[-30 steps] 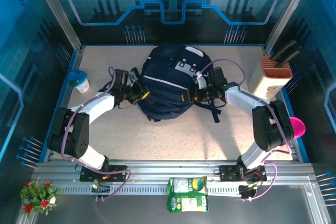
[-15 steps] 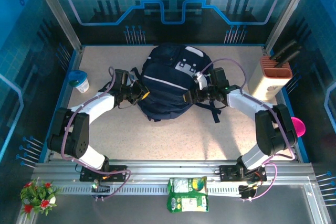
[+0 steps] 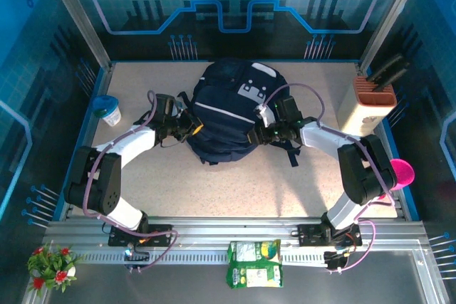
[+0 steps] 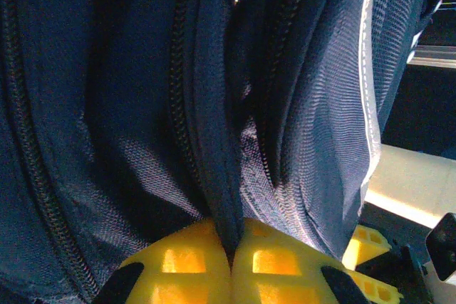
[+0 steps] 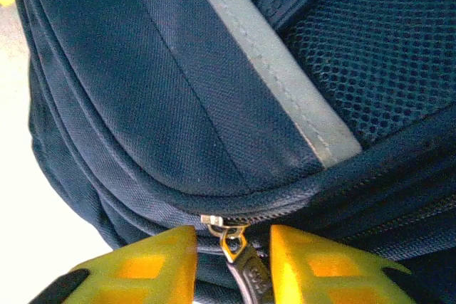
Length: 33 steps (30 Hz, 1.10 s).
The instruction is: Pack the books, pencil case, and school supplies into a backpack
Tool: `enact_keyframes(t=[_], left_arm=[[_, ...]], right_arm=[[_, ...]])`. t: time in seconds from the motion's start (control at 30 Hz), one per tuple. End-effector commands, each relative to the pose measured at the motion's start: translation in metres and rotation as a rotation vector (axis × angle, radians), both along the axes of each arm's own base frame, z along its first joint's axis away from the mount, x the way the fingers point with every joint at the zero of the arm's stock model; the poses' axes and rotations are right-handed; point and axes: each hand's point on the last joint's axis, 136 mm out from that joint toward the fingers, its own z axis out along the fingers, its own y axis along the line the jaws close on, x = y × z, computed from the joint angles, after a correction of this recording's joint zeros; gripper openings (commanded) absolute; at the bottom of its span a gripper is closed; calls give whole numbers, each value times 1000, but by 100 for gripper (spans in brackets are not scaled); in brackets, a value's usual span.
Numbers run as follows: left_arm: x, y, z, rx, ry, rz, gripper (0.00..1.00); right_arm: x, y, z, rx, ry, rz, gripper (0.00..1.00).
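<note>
**Change of state.** In the top view, the right gripper [image 3: 258,135] has moved left from its position a second ago. It is now against the lower right flank of the backpack [image 3: 229,108]. Its jaws have narrowed from wide to a small gap. In the right wrist view, the yellow fingers [image 5: 153,258] straddle the zipper pull [image 5: 241,258] at the bottom centre of the frame. Some space remains on the left side of the pull, so a firm pinch is not confirmed.

**Unchanged.** The left gripper [image 3: 191,127] remains at the left flank of the backpack. In the left wrist view, its pads [image 4: 189,261] are pressed together on a fold of navy fabric beside a zipper track.

**Location.** The backpack lies on the table [image 3: 214,190], centre of the top view and slightly above the middle. Its zippers appear closed.

**Meaning for the task.** The work appears to be at the opening stage. The left side anchors the fabric while the right side prepares to draw the zipper. Packing probably cannot begin until the compartment is open.
</note>
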Motion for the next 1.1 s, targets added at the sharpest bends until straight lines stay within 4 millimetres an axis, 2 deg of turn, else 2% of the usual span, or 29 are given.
enact_keyframes(t=[0.0, 0.13, 0.23, 0.37, 0.5, 0.63, 0.73, 0.9, 1.03, 1.07], left_arm=[[14, -8, 25, -59, -79, -23, 0], [13, -12, 24, -65, -77, -29, 0], [11, -20, 22, -62, -71, -37, 0], [10, -39, 17, -41, -64, -50, 0], [8, -65, 9, -28, -44, -43, 0], [8, -77, 3, -21, -38, -11, 0], [7, -73, 1, 1, -37, 11, 5], [-8, -52, 1, 139, -39, 8, 35], [-24, -45, 7, 267, -58, -47, 50], [-27, -46, 10, 302, -69, -68, 52]], right_arm=[[-3, 1, -8, -66, 19, -4, 19], [-9, 4, -4, -95, 22, -30, 12], [-17, 16, 1, -78, 54, -50, 10], [-26, 40, 4, -75, 98, -94, 9], [-23, 60, 5, -25, 151, -172, 9], [-20, 67, 6, 21, 197, -223, 11], [-18, 56, 9, 16, 192, -280, 18], [-19, 20, 37, 84, 151, -388, 44], [-17, -12, 63, 144, 110, -477, 60], [-21, -24, 57, 137, 124, -507, 63]])
